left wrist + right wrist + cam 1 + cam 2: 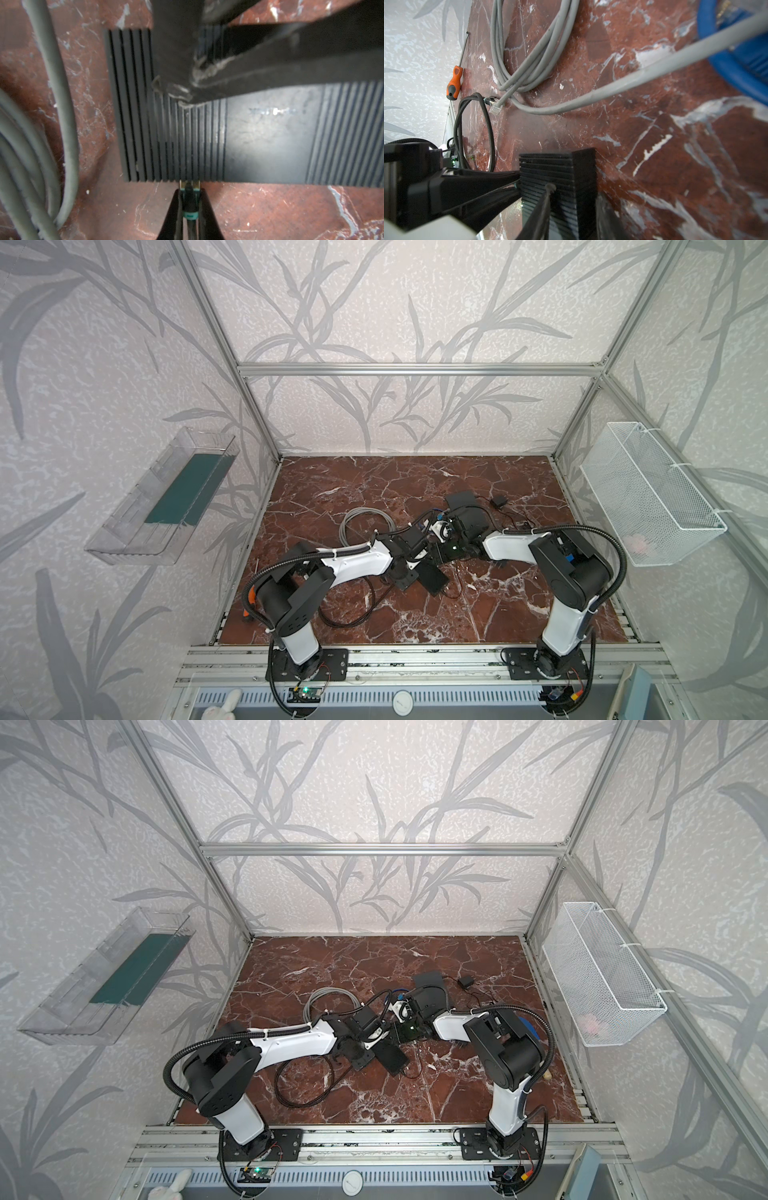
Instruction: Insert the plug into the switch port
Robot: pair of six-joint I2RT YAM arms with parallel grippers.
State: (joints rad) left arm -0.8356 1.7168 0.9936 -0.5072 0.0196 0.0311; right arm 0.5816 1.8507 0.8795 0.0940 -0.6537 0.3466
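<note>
**Plug clamped against the switch's edge**

Grips the plug [188, 202] in the left end effector [190, 192], both fingers [174, 207] closed flat on its black body just ahead of the teal band. Holds it square to the switch [259, 141], metal tip touching the long edge near the ribbed end. Cannot tell how far the tip sits in a port, with the port face turned away from the left wrist camera. Trails the black cable [190, 229] straight back between those fingers, directly away from the switch.

Reaches in with the right end effector [575, 194] from the side of the switch opposite the plug. Plants its fingertips [174, 83] on the ribbed top, over the same end as the plug but well in from that edge. Shows those fingers a little apart in the right wrist view; cannot tell whether pinching the switch or merely pressing down on it.

Seen lying on the red-brown marble tabletop [374, 489], that switch. Just off its ribbed short end: a coil of grey cable [64, 104], near but apart, bare marble between. Farther out on that side: the coil's clear connector [496, 108], beside a second black connector [489, 100] with a teal band. Farther still from the switch: an orange-handled screwdriver [453, 83], at the tabletop's rim against the patterned wall.
</note>
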